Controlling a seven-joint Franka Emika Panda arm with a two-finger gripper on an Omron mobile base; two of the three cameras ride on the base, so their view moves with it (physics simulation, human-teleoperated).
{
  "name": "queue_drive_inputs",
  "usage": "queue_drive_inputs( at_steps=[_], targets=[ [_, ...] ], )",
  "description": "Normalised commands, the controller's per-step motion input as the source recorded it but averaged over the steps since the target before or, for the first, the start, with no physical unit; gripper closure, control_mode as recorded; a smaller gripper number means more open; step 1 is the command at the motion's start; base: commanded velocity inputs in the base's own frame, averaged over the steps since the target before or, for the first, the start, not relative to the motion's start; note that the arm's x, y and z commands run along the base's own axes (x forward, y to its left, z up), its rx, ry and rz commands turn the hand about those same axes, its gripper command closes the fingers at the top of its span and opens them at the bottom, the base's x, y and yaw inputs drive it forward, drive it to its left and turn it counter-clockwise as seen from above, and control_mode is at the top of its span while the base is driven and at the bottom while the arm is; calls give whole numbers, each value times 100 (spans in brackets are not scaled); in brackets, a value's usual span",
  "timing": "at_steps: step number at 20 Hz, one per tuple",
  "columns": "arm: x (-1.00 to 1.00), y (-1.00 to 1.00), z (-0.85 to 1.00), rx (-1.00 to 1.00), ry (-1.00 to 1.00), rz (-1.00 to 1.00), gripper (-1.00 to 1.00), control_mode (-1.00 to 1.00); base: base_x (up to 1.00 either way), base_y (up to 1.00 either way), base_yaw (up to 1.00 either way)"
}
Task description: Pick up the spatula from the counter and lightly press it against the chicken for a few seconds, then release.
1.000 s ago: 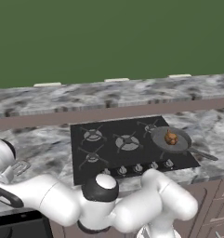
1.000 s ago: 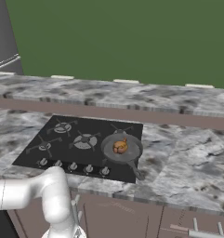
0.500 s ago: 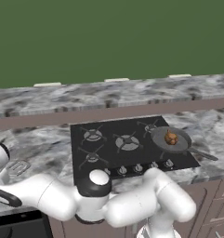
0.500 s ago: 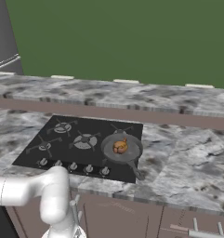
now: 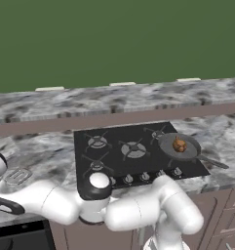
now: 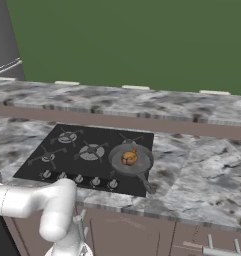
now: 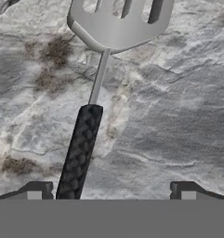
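The tool [image 7: 112, 194] stood wide open and empty, and the spatula [image 7: 82, 144], its handle off-centre toward 7 o'clock, could be pushed aside on closing.

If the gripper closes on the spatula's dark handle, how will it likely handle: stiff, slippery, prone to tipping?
Probably stiff: the spatula has a thin, metal-looking neck and a flat slotted blade. Its dark handle looks textured, so it likely resists slipping. Held by the handle alone, the wide blade end may tip downward slightly.
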Motion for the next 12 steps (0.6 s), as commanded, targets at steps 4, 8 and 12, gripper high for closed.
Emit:
queue_drive_inputs(
  at_steps=[4,8,12],
  targets=[
    [13,13,-16,-6,5,-1,-100,-100,0,0,0],
    [19,18,-11,-6,4,-1,-100,-100,0,0,0],
    [23,24,-9,-7,4,-1,-100,-100,0,0,0]
  ],
)
